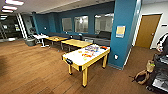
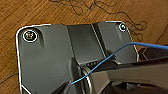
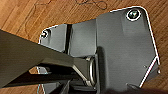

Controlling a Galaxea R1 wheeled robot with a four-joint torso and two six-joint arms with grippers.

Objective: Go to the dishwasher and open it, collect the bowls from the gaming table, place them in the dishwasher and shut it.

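Note:
The gaming table [image 1: 75,61], with a white top and yellow edges and legs, stands in the middle of the head view, a few steps ahead on the wooden floor. Colourful flat boxes [image 1: 91,50] lie on its far half, with an orange-red thing [image 1: 103,47] at the far end. I cannot make out the bowls from here. The dishwasher is out of view. Both wrist views look down past the robot's dark plate onto the wooden floor.
Two plain yellow-wood tables [image 1: 76,43] [image 1: 56,38] and a small white table [image 1: 41,37] stand behind. A teal pillar [image 1: 122,32] rises just right of the gaming table. At the right are a wooden door [image 1: 147,31], a brown bag [image 1: 141,77], a dark cart [image 1: 160,75] and part of a person [image 1: 163,43].

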